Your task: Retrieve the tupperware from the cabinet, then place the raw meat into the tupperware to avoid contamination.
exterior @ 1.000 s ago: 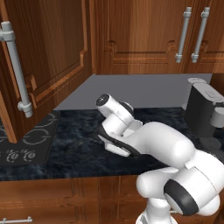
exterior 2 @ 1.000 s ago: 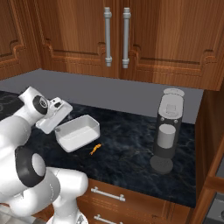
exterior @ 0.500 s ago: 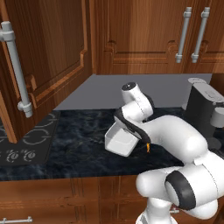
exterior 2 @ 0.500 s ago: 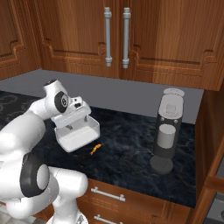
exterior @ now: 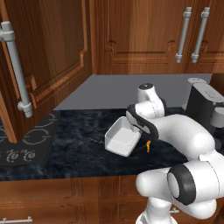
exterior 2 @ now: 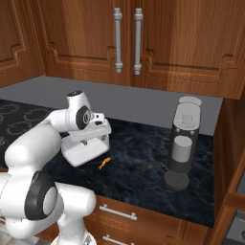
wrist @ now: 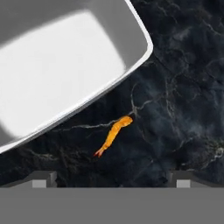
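Right now the tupperware (exterior: 123,138) sits on the dark marbled counter (exterior: 78,148), open side up, a shallow white tub with rounded corners. Just beside its edge lies the raw meat (wrist: 113,135), a thin orange sliver on the bare stone (in the hand view it is apart from the tub's rim, though close to one corner). From the right base view the same sliver (exterior 2: 104,163) shows just off the tub's (exterior 2: 83,151) near right corner. The gripper (wrist: 112,178) hangs above the sliver with its two dark finger tips spread wide, one at each side of the hand view's lower edge, and nothing sits between them. On the wall to the left, the cabinet (exterior: 41,65) stands with its door swung open, the long grey bar handle (exterior: 16,69) facing the room. A grey coffee machine (exterior 2: 183,142) stands on the counter well apart to the right.
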